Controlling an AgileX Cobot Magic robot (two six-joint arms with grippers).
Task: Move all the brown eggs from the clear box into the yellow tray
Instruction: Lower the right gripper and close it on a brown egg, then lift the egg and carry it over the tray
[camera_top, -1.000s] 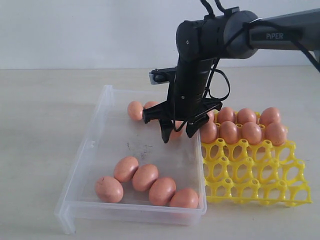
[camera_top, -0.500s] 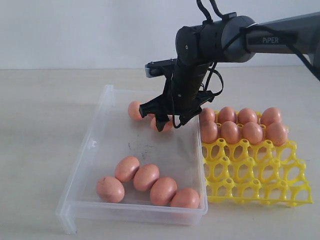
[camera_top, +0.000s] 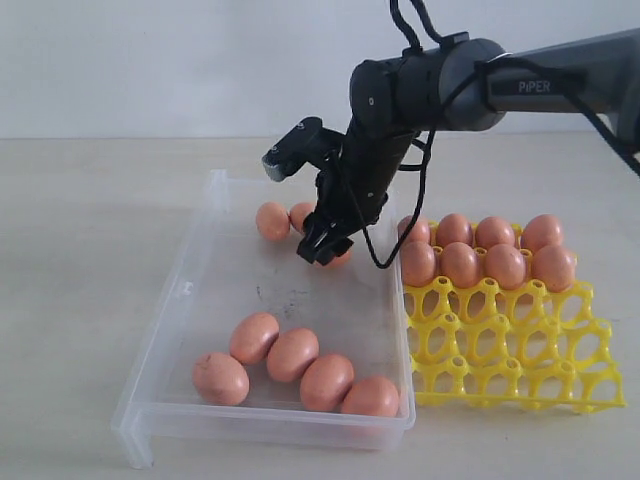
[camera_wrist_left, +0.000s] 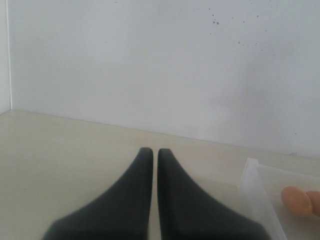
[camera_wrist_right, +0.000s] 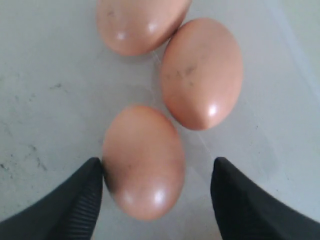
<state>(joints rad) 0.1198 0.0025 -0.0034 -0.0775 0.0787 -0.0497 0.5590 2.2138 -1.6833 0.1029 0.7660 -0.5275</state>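
The clear box (camera_top: 185, 300) holds a front row of several brown eggs (camera_top: 291, 354) and three more at the back (camera_top: 272, 220). My right gripper (camera_top: 322, 250) hangs low over that back group, open. In the right wrist view its jaws (camera_wrist_right: 157, 162) straddle one brown egg (camera_wrist_right: 143, 162): one finger (camera_wrist_right: 80, 200) touches the egg's side and the other stands apart. Two more eggs (camera_wrist_right: 202, 72) lie just beyond. The yellow tray (camera_top: 510, 350) carries several eggs (camera_top: 459, 264) in its two back rows. My left gripper (camera_wrist_left: 150, 150) is shut, with nothing in it, over bare table.
The tray's front rows of cups (camera_top: 520, 375) hold nothing. Dark smudges (camera_top: 280, 295) mark the box floor. A corner of the clear box (camera_wrist_left: 255, 185) and two eggs (camera_wrist_left: 297, 200) show in the left wrist view. Behind the table stands a white wall (camera_top: 150, 60).
My right gripper has swung and tilted toward the back of the box and stays low around one of the back eggs. That egg has shifted a little; the other eggs and the tray have not moved.
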